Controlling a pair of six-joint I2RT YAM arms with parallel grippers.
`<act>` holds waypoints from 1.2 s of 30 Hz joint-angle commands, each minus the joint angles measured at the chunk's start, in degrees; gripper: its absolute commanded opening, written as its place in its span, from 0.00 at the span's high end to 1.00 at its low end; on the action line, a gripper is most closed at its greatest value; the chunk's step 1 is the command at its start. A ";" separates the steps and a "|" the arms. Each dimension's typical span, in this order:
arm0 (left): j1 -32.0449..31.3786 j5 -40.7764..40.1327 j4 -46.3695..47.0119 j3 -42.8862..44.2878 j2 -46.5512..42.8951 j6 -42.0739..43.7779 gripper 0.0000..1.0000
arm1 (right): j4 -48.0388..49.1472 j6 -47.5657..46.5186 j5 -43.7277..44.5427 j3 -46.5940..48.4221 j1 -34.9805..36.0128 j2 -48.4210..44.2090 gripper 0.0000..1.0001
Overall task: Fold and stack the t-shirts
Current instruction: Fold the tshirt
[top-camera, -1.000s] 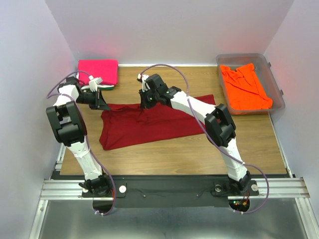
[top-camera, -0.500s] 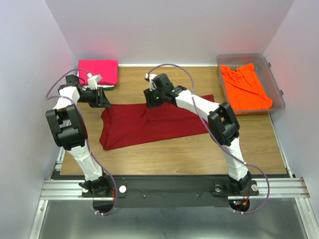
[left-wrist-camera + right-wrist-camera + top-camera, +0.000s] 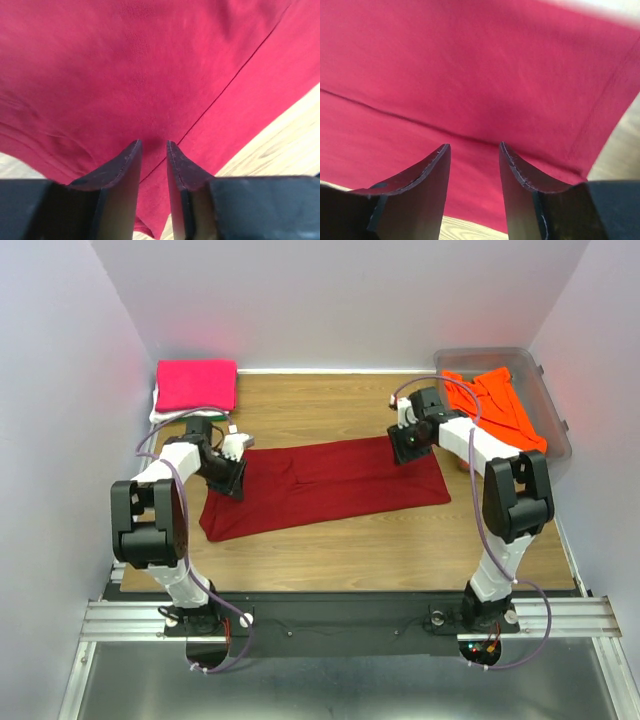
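**Wood-grain desk, one dark red t-shirt stretched between two parted tools**

Wood-grain boards make up the desk (image 3: 350, 540), boxed in by pale walls, with a metal rail (image 3: 330, 618) along the near edge where both arms are bolted.

Just beyond the bare near strip, the dark red t-shirt (image 3: 330, 485) lies flat as a long band running left to right. Its left end sits under the left tool (image 3: 230, 468) and its far right corner under the right tool (image 3: 408, 445).

The left wrist camera shows the left tool (image 3: 154, 144) pointing down at the red cloth (image 3: 150, 65). Its two dark fingers (image 3: 120, 170) stand a narrow gap apart with nothing between them. A seam line runs away from the tips, and bare wood shows off to the tool's right.

The right wrist camera shows the right tool (image 3: 474, 146) with its fingers (image 3: 427, 170) parted wider and also empty. The shirt's (image 3: 470, 65) hemmed edge lies to its right. Whether either tool's tips touch the cloth cannot be told.

Beyond the left tool, in the far left corner, a folded hot pink t-shirt (image 3: 196, 385) rests on a white layer (image 3: 160, 416). Just right of the right tool and beyond it, a clear plastic tub (image 3: 553, 400) holds a crumpled orange t-shirt (image 3: 495, 415).
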 commanded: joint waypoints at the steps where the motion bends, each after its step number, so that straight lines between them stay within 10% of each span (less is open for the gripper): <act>1: -0.75 -7.20 3.56 -1.11 0.73 -0.95 0.68 | -3.50 -7.84 1.05 -3.27 0.31 0.09 0.52; 10: -1.19 -12.21 4.98 7.57 12.58 -0.70 0.78 | -6.75 -8.47 1.06 -9.24 0.31 2.56 0.59; 23: -8.66 -9.05 -8.72 66.43 36.42 -2.79 0.66 | -17.55 -6.18 -21.20 -12.89 14.90 -13.35 0.62; 36: -8.83 -4.65 2.06 30.13 14.98 -16.86 0.83 | -14.84 -14.88 -5.47 -6.79 6.99 -7.12 0.67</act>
